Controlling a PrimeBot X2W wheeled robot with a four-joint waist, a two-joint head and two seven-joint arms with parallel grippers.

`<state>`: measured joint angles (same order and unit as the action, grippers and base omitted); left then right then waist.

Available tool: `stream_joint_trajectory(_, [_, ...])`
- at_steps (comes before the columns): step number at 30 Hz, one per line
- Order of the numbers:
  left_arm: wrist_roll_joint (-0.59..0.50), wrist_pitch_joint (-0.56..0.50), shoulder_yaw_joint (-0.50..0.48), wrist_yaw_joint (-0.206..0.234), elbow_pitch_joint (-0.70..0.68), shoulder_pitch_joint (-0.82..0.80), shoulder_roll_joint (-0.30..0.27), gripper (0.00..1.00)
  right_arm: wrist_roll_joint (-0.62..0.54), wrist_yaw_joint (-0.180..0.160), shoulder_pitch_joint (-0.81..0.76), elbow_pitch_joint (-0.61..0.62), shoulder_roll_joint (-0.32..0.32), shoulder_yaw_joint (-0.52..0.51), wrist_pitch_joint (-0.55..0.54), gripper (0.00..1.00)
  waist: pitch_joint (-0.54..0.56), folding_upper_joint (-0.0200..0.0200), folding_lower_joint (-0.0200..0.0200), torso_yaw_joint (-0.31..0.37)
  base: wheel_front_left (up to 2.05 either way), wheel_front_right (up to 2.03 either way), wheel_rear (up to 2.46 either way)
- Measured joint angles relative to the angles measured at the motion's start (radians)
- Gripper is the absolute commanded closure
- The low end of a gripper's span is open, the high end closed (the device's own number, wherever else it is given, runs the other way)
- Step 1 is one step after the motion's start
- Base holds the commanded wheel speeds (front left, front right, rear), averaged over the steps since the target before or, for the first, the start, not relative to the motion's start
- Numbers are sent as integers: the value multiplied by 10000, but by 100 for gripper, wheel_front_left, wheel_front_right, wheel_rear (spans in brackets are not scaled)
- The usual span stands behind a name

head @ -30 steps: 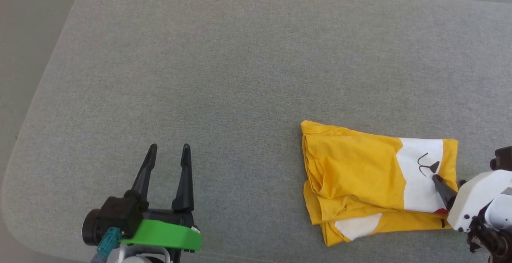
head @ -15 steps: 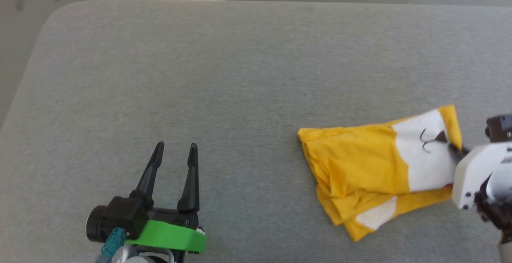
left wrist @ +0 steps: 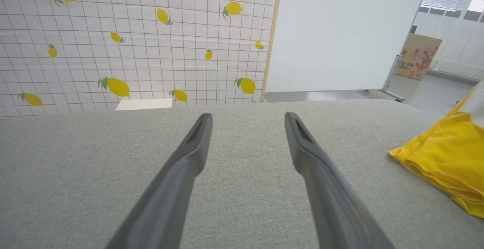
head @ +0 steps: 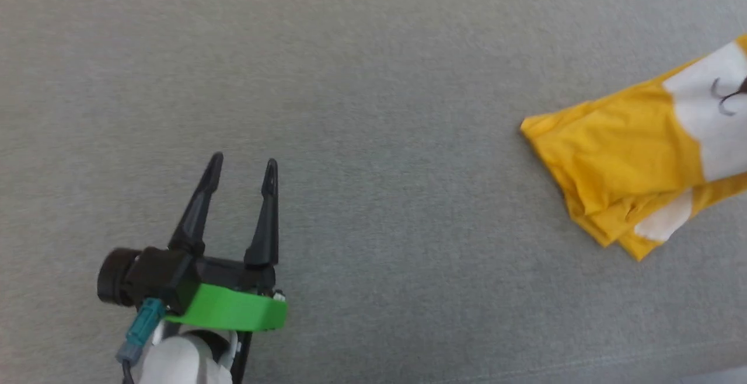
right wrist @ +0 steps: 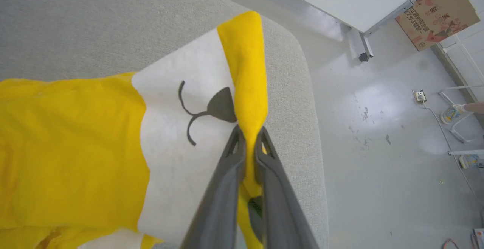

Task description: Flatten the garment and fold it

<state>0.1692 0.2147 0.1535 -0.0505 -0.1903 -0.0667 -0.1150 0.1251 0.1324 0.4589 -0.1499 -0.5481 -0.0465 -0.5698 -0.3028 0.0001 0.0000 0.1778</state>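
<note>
The garment [head: 624,156] is a mustard-yellow t-shirt folded into a bundle with white patches and thin black marks, lying at the right edge of the head view and running off it. In the right wrist view my right gripper [right wrist: 249,137] is shut on a yellow edge of the garment [right wrist: 75,143], pinching cloth between its fingers and lifting that end. My left gripper [head: 242,165] hangs open over bare grey cloth at the lower left, far from the garment. In the left wrist view its fingers [left wrist: 196,147] stand wide apart, with the garment [left wrist: 446,158] off to the right.
A grey fabric-covered table [head: 373,80] carries everything; its rounded corner [right wrist: 302,90] lies just beyond the garment's gripped end, with shiny floor [right wrist: 378,128] past it. A lemon-patterned wall [left wrist: 132,44] and a white panel [left wrist: 340,33] stand beyond the table's far edge.
My right gripper has shut on the garment's edge and raised that end, tilting the bundle. The head camera has swung, and the garment, drawn along by my right gripper, now sits at the right edge.
</note>
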Motion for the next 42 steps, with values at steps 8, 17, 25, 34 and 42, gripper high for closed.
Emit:
stream_joint_trajectory(8, [-272,-451,-96,77,-721,-560,-453,0,-779,0,1170,-1175,-1551,272,748,100,-1005,0,0,873,0,0,0])
stream_joint_trajectory(17, [-562,-995,-6,75,-1375,-1087,-807,0,-1402,2,1783,-2142,-2088,-102,1373,100,-2277,0,1,1288,0,0,0])
stream_joint_trajectory(25, [-825,-1354,17,75,-1912,-1470,-1091,0,-2408,2,2080,-3124,-2040,-405,2374,100,-3230,0,1,1323,0,0,0])
stream_joint_trajectory(34, [-955,-1532,33,117,-2341,-1603,-1246,0,-3053,2,2699,-4428,-1310,-909,3081,57,-3986,0,2,1217,0,0,0])
stream_joint_trajectory(42, [-976,-1616,17,209,-2429,-1599,-1350,0,-3894,2,3099,-5258,-894,-1450,3555,0,-3914,0,2,1107,0,0,0])
